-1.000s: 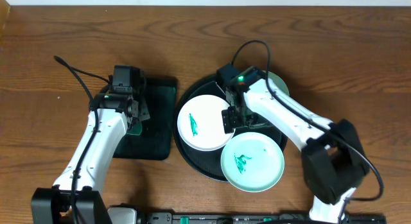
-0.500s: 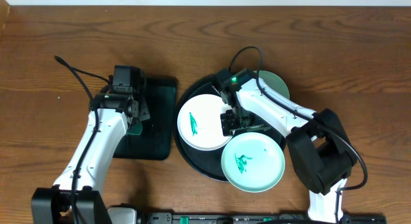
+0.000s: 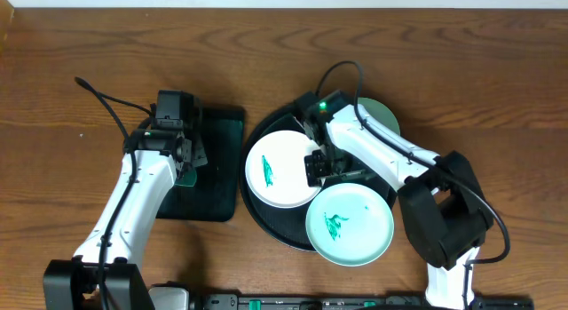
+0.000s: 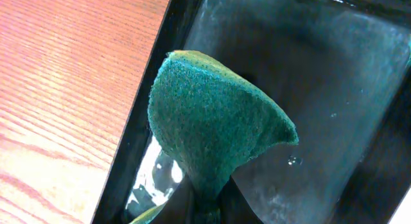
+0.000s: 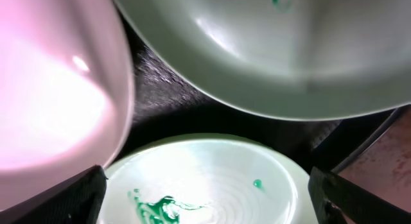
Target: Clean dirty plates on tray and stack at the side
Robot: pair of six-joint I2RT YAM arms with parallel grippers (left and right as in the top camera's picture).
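Right gripper (image 3: 319,166) nudged down (spread wide), left gripper (image 3: 186,163) pinching sponge (image 4: 212,121)

A dark green, rough-textured sponge (image 4: 212,128) is filling the middle of the frame, pinched into a folded, fan-like shape that is narrowing towards the bottom edge. There the dark fingers of the left gripper (image 4: 207,208) are squeezing its narrow end. Behind it a glossy black rectangular tray (image 4: 321,89) is taking up the right and upper part, with wet patches and small droplets glinting on its floor. A reddish wooden table (image 4: 64,76) is showing along the left side
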